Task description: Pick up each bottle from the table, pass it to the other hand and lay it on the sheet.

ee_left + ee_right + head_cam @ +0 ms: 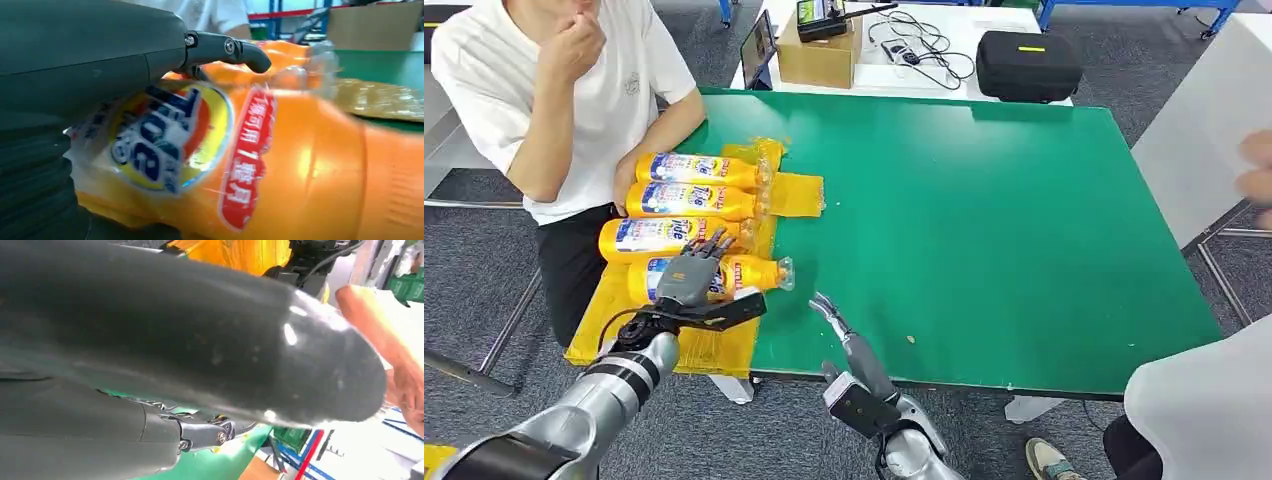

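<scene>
Several orange detergent bottles lie side by side on the yellow sheet (796, 190) at the green table's left end. My left hand (689, 278) lies on top of the nearest bottle (756, 272), its fingers (712, 243) stretched out past it toward the neighbouring bottle (646, 238). In the left wrist view that nearest bottle (300, 165) lies on its side right under my left hand (100, 60), with one finger (240, 50) curved above it. My right hand (849, 350) hovers at the table's front edge, fingers apart and empty; its dark thumb (200, 340) looms close in the right wrist view.
A seated person (554, 90) leans a forearm on the table's left edge beside the far bottles. Another person's hand (1256, 175) shows at the right edge. Behind the green table (1004, 230), a white table carries a cardboard box (819, 55) and a black case (1027, 65).
</scene>
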Motion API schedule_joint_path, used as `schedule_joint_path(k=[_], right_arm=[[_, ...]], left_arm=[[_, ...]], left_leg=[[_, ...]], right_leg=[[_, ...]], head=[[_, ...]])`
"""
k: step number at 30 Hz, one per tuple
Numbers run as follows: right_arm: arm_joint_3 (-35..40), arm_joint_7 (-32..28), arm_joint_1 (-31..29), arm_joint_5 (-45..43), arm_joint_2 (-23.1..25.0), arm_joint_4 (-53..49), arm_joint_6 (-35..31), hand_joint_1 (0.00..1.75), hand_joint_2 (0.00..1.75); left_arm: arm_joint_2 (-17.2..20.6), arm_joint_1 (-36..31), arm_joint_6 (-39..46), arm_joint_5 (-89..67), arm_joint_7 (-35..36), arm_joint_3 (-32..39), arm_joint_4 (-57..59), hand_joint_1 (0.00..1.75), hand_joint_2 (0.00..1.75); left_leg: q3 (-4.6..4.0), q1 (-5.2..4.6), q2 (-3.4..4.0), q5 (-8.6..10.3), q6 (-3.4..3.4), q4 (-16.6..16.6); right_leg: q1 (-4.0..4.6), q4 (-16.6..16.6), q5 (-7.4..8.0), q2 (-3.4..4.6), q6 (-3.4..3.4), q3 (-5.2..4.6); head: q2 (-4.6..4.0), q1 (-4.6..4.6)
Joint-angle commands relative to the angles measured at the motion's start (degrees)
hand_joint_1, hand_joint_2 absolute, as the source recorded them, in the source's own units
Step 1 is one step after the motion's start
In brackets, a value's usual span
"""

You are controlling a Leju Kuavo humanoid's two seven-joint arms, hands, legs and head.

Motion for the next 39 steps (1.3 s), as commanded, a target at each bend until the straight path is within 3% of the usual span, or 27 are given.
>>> schedule_joint_path(k=[1, 7, 9, 13, 17, 34, 38, 39], right_arm=[[-1.5, 0.2, -1.1, -0.2, -1.2, 3.3, 0.2, 0.0, 0.0], [-1.6, 0.3, -1.1, -0.1, -1.0, 3.3, 0.2, 0.0, 0.0], [-1.6, 0.3, -1.1, 0.1, -1.0, 3.6, 0.4, 0.0, 0.0], [-1.1, 0.6, -1.0, 0.6, -1.0, 4.0, 0.4, 0.0, 0.0], [-0.9, 0.7, -0.9, 0.8, -1.3, 4.2, 0.6, 0.0, 0.0], [-1.6, 0.7, -0.2, 1.3, -1.6, 3.9, 0.3, 0.0, 0.0], [-2.2, -2.8, 1.7, 0.5, -1.8, -1.0, -2.1, 0.0, 0.0], [-2.6, -3.4, 2.4, 0.0, -1.7, -2.2, -2.8, 0.0, 1.75]], left_arm=[[-1.6, 6.5, -4.1, 5.5, -2.4, -3.7, -10.2, 0.0, 1.75], [-1.2, 6.9, -4.6, 7.2, -3.1, -4.1, -11.1, 0.0, 1.75], [-1.3, 8.5, -5.4, 11.6, -6.1, -5.3, -16.4, 0.0, 1.75], [-0.2, 12.6, -7.0, 18.7, -5.9, -9.0, -32.3, 0.0, 1.75], [-0.2, 13.5, -5.6, 20.8, -5.8, -11.3, -40.8, 0.0, 1.75], [-0.6, 17.4, 1.5, 20.7, -6.3, -12.4, -42.0, 0.0, 1.75], [-4.0, 20.9, -5.2, 36.7, -10.1, -9.0, -47.2, 0.0, 1.75], [-5.0, 21.8, -6.2, 40.2, -10.5, -8.1, -48.3, 0.0, 1.75]], left_leg=[[0.29, 0.08, 0.12, -0.13, -0.05, -0.1], [0.0, 0.03, 0.07, -0.05, -0.04, -0.1], [0.01, 0.03, 0.1, -0.06, -0.05, -0.1], [-0.12, 0.03, 0.03, -0.05, -0.01, 0.0], [-0.3, 0.09, 0.01, -0.12, -0.02, 0.1], [-0.48, 0.03, 0.12, -0.08, -0.02, 0.0], [-0.5, 0.04, 0.09, -0.12, -0.02, 0.0], [-0.55, 0.04, 0.1, -0.09, -0.02, 0.0]], right_leg=[[0.12, -0.2, -0.09, -0.04, -0.19, 0.31], [0.06, -0.1, -0.03, -0.02, -0.1, -0.01], [0.06, -0.1, -0.03, 0.0, -0.1, -0.02], [0.05, 0.0, -0.04, -0.05, -0.05, -0.15], [0.11, 0.0, -0.11, -0.14, -0.09, -0.3], [0.05, -0.1, -0.05, -0.01, -0.06, -0.56], [0.06, 0.0, -0.09, -0.05, -0.06, -0.55], [0.05, 0.0, -0.06, -0.02, -0.05, -0.61]], head=[[0.0, 0.02], [0.0, 0.02], [0.0, 0.0], [0.0, 0.02], [0.0, 0.0], [0.0, 0.0], [0.0, 0.0], [0.0, 0.02]])
